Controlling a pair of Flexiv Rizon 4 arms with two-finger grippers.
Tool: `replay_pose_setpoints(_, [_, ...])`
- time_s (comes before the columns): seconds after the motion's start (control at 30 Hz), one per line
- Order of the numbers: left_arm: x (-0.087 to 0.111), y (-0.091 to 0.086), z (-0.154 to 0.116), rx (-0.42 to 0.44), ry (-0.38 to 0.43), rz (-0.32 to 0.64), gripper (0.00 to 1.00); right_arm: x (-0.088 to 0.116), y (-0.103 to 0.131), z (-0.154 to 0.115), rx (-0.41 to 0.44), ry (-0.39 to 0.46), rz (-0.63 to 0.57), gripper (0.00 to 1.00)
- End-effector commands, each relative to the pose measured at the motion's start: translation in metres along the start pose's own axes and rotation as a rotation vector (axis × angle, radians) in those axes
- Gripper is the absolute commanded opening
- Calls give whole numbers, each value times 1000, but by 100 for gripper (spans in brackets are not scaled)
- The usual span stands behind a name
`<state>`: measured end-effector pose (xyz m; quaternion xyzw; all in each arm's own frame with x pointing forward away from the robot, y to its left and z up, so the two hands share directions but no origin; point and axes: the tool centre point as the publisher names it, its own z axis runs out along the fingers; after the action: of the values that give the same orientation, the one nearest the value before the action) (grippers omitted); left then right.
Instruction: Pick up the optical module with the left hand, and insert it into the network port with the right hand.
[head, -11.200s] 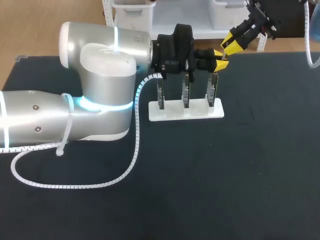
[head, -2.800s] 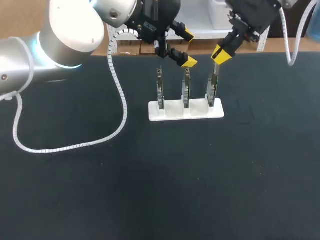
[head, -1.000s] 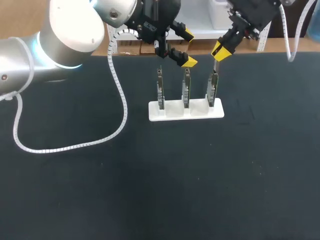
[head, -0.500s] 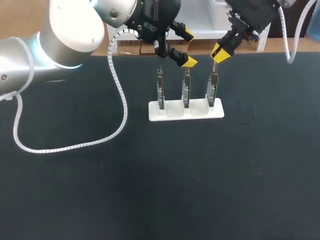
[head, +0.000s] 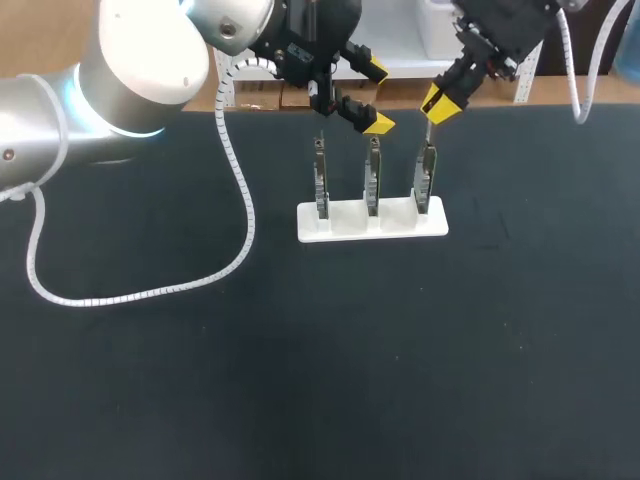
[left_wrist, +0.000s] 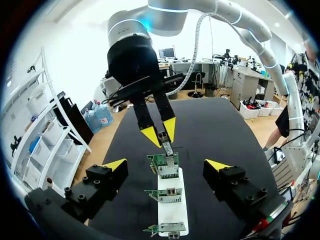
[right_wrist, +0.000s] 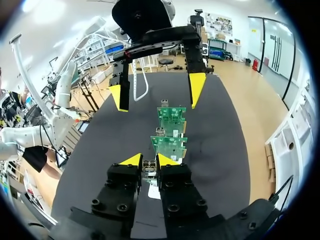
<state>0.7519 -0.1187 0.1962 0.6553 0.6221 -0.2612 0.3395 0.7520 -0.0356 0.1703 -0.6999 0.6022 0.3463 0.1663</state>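
Black surface (head: 450, 350) carries a white rack (head: 400, 224) with three upright circuit boards slotted in it: left board (head: 320, 188), middle board (head: 371, 186), right board (head: 425, 184). My right tool (head: 438, 104) is pinched shut on the optical module (right_wrist: 148, 166), directly over the right board's top edge; contact I cannot tell. My left tool (head: 374, 97) hangs above the middle board, fingers spread wide, holding nothing.

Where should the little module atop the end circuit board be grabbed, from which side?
Probably by its upper end, from above, jaws on its two opposite sides: the optical module stands upright atop the circuit board, leaving only that end free. The right gripper grips it so.
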Motion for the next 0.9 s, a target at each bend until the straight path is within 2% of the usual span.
replay_pose_setpoints(0.03, [-2,2,0,4,9,-3,100,2,6,3,23,17,6,0])
replay_pose_setpoints(0.9, [-2,2,0,4,9,-3,100,3,-3,6,28,17,-17,0])
